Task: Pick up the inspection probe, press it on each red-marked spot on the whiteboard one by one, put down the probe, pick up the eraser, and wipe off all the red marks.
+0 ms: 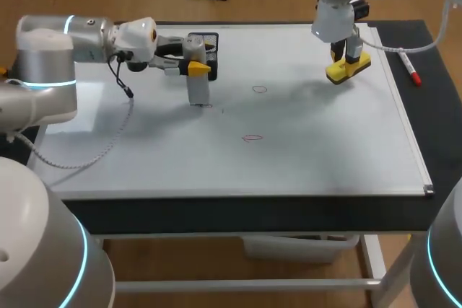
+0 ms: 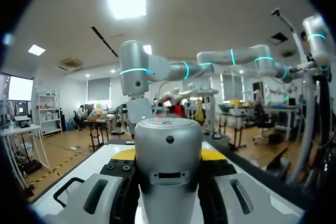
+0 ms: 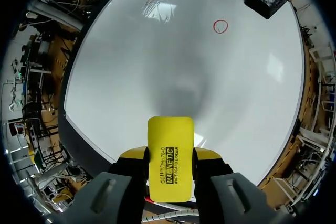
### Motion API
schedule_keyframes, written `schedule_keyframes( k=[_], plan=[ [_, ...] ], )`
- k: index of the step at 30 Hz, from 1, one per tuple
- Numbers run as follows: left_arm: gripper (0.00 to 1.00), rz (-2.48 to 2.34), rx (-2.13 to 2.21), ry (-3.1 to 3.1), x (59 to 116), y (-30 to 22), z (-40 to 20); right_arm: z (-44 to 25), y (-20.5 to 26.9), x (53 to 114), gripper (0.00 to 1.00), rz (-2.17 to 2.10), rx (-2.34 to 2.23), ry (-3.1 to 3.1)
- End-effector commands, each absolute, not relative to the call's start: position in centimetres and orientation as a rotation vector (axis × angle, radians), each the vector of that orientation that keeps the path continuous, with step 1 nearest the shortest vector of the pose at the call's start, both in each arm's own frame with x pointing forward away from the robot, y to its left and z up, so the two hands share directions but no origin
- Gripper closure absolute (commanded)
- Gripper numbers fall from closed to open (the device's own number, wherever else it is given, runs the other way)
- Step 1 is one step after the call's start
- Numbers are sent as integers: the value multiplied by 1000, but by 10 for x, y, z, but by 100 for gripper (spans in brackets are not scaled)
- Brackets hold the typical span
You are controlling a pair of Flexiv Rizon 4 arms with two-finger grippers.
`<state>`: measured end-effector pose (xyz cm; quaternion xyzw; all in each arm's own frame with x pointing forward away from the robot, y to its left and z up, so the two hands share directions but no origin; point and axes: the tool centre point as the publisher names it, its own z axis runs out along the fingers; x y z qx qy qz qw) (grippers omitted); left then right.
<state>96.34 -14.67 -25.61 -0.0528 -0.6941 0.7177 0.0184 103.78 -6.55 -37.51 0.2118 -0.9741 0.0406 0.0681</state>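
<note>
My left gripper [image 1: 195, 68] is shut on the silver inspection probe [image 1: 197, 84], which stands upright with its lower end at a small red mark [image 1: 206, 105] on the whiteboard [image 1: 325, 149]. In the left wrist view the probe [image 2: 169, 166] fills the gap between the fingers [image 2: 100, 195]. My right gripper [image 1: 346, 59] is shut on the yellow eraser [image 1: 348, 70] and holds it above the board's far right part. The eraser [image 3: 169, 156] sits between the right fingers. Two more red marks [image 1: 259, 89] [image 1: 252, 137] lie mid-board; all three red marks show ahead of the eraser.
A black mesh basket [image 1: 207, 40] stands at the board's far edge, just behind the probe. A red marker pen [image 1: 410, 68] lies on the dark table strip right of the board. The board's raised frame [image 1: 404, 128] runs along its right side.
</note>
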Motion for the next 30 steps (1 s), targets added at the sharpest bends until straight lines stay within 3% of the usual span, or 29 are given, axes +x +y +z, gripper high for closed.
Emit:
schedule_keyframes(
  k=[1,30],
  plan=[
    [100,2211,-200,-2143,970,-152,-262,-373,-66,1038,100,128,639,-2931],
    [100,2192,-199,-2140,970,-158,-279,-373,-66,1038,100,128,639,-2931]
  ],
)
